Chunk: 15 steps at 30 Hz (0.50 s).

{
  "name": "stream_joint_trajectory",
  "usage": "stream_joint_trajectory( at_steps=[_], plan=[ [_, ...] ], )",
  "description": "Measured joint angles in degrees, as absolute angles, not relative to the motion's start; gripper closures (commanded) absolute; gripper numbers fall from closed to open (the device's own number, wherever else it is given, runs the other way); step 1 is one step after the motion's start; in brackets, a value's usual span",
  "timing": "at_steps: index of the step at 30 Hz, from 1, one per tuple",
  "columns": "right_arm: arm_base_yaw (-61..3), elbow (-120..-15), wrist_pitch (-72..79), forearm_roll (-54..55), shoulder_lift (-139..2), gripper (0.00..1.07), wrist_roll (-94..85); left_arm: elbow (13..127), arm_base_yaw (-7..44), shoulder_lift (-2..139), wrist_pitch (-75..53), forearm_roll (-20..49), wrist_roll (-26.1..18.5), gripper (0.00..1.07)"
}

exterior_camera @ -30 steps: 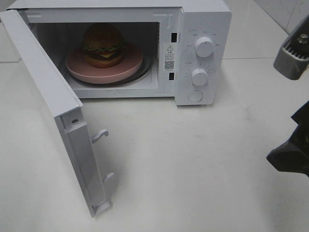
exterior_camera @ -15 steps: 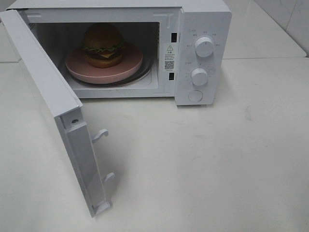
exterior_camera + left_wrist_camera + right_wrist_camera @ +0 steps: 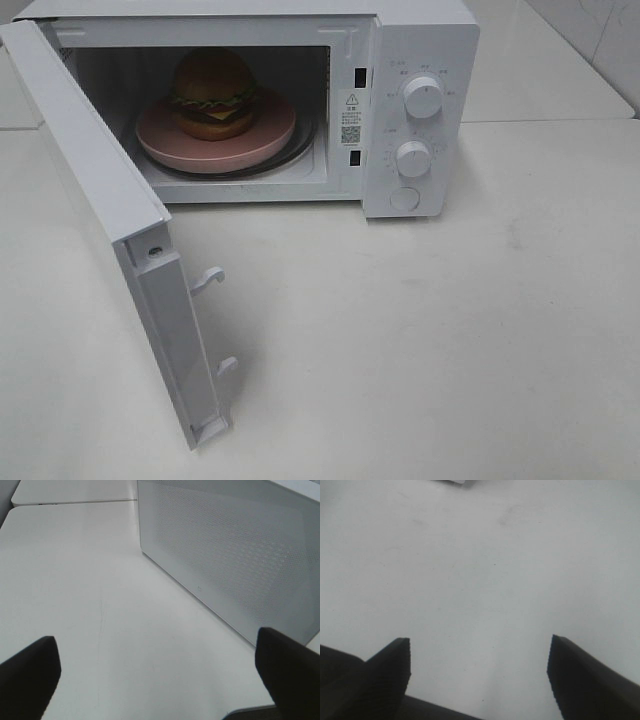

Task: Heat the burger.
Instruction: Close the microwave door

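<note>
The burger [image 3: 212, 92] with brown bun, lettuce and cheese sits on a round pink plate [image 3: 270, 135] inside the white microwave [image 3: 420, 40]. The microwave door [image 3: 110, 200] stands wide open, swung toward the front left. Neither gripper shows in the exterior high view. In the left wrist view my left gripper [image 3: 155, 675] is open and empty over the table, beside the outer face of the door [image 3: 230, 555]. In the right wrist view my right gripper [image 3: 480, 672] is open and empty over bare white table.
Two white knobs [image 3: 424, 97] and a round button [image 3: 404, 198] are on the microwave's right panel. Two door latch hooks [image 3: 207, 280] stick out from the open door's edge. The white table [image 3: 450, 340] spreads in front and to the right.
The right arm, seen at the right edge of the exterior high view one second ago, has moved out of that view. The burger, plate and door have not moved.
</note>
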<state>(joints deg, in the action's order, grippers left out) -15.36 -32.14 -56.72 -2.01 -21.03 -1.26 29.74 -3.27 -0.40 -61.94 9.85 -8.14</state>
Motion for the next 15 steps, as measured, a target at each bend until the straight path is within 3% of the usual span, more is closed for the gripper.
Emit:
stream_joint_trajectory(
  at_steps=[15],
  plan=[
    [-5.8, -28.9, -56.8, -1.8, -4.3, 0.34, 0.0, 29.7, -3.3, -0.4, -61.9, 9.9, -8.1, 0.09]
  ],
)
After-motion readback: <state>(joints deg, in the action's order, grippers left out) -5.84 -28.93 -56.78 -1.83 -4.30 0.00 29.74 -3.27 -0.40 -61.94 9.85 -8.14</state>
